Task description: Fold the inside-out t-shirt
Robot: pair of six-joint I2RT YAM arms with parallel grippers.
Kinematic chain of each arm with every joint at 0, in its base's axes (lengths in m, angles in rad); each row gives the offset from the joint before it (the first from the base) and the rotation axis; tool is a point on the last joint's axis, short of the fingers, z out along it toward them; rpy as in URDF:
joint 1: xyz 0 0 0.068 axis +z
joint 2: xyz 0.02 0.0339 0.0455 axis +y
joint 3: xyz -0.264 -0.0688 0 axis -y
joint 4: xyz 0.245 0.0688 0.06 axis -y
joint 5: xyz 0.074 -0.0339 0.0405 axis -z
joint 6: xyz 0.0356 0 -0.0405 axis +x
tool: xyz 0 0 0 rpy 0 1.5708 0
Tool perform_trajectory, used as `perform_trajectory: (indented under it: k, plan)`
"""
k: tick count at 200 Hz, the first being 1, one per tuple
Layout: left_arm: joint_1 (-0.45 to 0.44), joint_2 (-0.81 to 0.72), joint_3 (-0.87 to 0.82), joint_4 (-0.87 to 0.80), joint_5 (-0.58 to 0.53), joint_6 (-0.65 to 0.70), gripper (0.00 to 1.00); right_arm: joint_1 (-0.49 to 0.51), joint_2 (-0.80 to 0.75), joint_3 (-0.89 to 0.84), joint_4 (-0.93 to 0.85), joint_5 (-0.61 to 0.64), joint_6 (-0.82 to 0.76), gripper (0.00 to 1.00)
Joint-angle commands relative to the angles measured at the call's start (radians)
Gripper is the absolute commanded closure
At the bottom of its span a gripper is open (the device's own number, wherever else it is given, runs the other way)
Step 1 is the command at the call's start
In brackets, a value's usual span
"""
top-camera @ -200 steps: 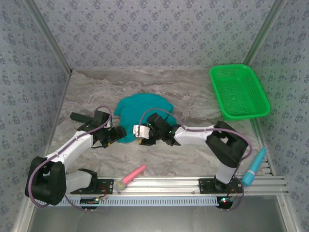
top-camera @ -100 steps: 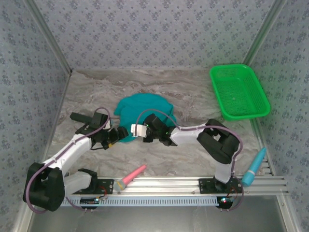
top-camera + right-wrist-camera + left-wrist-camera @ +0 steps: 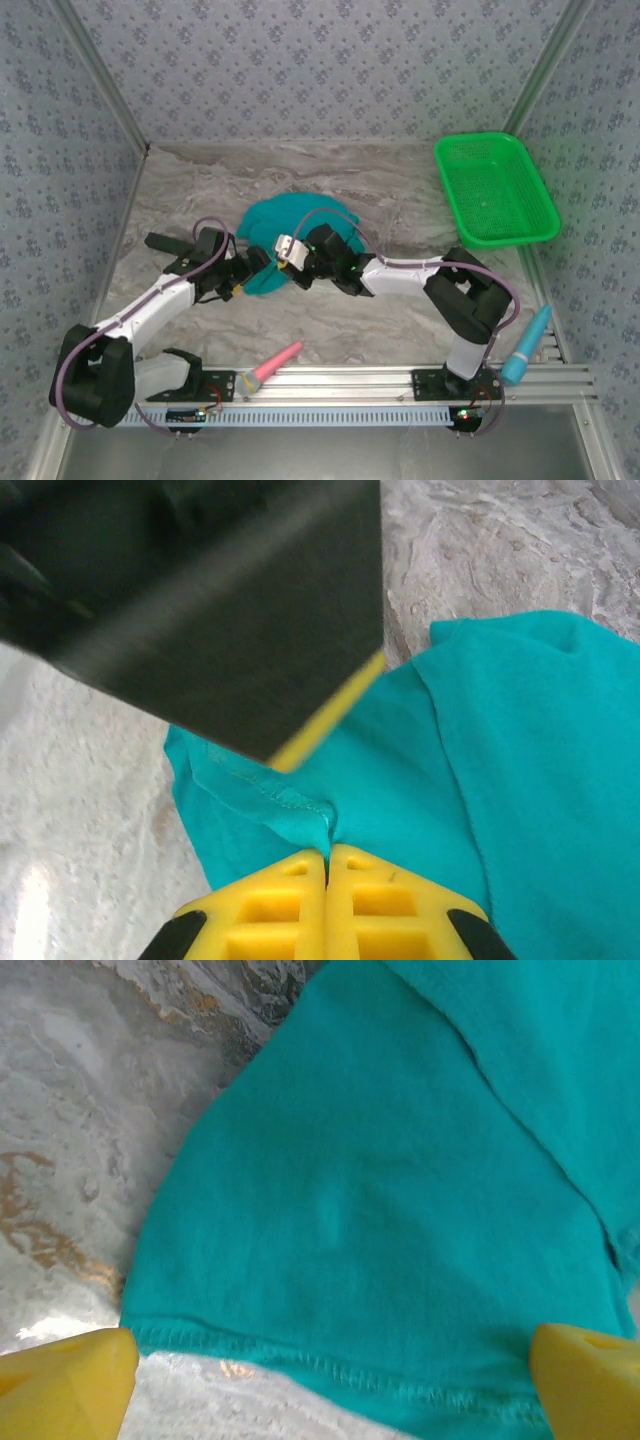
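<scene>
Hem of the shirt [image 3: 380, 1210] runs crosswise between the tips of the wide-open left gripper [image 3: 325, 1385], with the right gripper [image 3: 327, 865] beside it, clamped on that hem.

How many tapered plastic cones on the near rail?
2: pink tapered plastic cone left of centre; blue tapered plastic cone at the right end.

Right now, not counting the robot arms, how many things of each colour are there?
teal t-shirt: 1
green basket: 1
pink tapered tool: 1
blue tapered tool: 1
Total: 4
</scene>
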Motion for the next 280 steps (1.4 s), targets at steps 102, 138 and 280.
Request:
perform_trajectory:
  k: [102,138,280]
  plan:
    - [-0.136,0.248,0.018,0.113,-0.115,0.055,0.90,-0.082,-0.111,-0.179,0.066,-0.034,0.190,0.98]
    - [-0.132,0.058,0.128,-0.149,-0.193,0.184,1.00,-0.117,-0.150,-0.191,0.027,-0.026,0.160,0.94]
    - [-0.047,0.006,0.740,-0.641,-0.021,0.456,1.00,-0.294,-0.258,-0.154,-0.337,0.008,-0.187,0.48]
